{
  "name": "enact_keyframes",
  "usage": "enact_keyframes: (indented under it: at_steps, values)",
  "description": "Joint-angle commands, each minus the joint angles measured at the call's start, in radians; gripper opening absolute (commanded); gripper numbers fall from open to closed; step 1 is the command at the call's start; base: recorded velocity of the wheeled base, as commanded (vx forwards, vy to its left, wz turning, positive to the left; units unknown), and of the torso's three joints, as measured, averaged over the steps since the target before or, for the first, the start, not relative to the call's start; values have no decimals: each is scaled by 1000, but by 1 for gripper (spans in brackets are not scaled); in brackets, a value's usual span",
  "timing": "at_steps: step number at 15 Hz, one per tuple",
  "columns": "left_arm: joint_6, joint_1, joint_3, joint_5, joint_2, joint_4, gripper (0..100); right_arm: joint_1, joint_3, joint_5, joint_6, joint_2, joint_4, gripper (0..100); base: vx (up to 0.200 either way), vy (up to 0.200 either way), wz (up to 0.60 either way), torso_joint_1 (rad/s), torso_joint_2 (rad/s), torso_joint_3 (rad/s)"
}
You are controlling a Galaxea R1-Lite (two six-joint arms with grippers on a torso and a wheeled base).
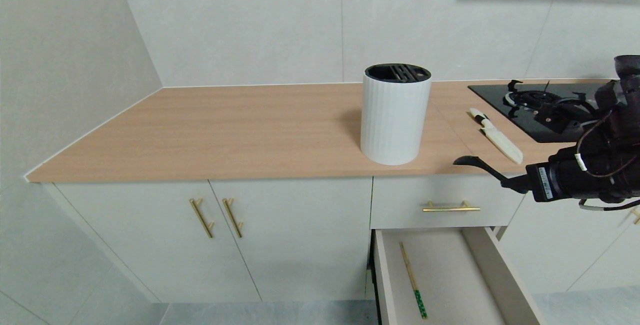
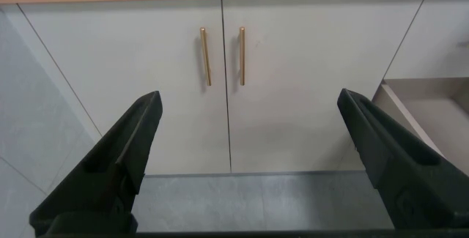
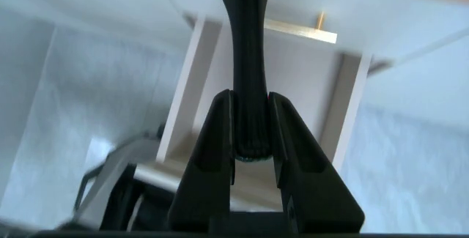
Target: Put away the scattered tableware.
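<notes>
My right gripper (image 1: 520, 184) is shut on the handle of a black spoon-like utensil (image 1: 475, 162), held level just off the counter's front edge, above the open drawer (image 1: 480, 255). In the right wrist view the fingers (image 3: 220, 143) clamp the black handle (image 3: 247, 40) over the drawer (image 3: 192, 77). A white ribbed utensil holder (image 1: 395, 115) with a black slotted top stands on the counter. A cream-handled knife (image 1: 496, 136) lies to its right. A pair of chopsticks (image 1: 412, 280) lies in the drawer. My left gripper (image 2: 249, 102) is open, low down, facing the cabinet doors.
A black gas hob (image 1: 542, 107) sits at the counter's right end. The wooden counter (image 1: 225, 130) meets tiled walls behind and at the left. Two cabinet doors with gold handles (image 2: 222, 55) are below it, and a shut drawer front (image 1: 450, 208) sits above the open one.
</notes>
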Motion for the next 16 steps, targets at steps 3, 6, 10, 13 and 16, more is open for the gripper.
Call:
enact_keyframes:
  at_steps: [3, 6, 10, 13, 16]
  values:
    - [0, 0, 0, 0, 0, 0, 100, 1, 66, -1, -3, 5, -82, 0, 0, 0, 0, 0, 0, 0]
    - [0, 0, 0, 0, 0, 0, 100, 3, 68, 0, -6, 16, -82, 0, 0, 0, 0, 0, 0, 0]
    - [0, 0, 0, 0, 0, 0, 100, 1, 66, -1, -6, 44, -84, 0, 0, 0, 0, -124, 293, 171]
    - [0, 0, 0, 0, 0, 0, 100, 3, 68, -1, -6, 44, -82, 0, 0, 0, 0, -198, 474, 271]
    - [0, 0, 0, 0, 0, 0, 100, 3, 68, -1, -6, 57, -82, 0, 0, 0, 0, -191, 486, 284]
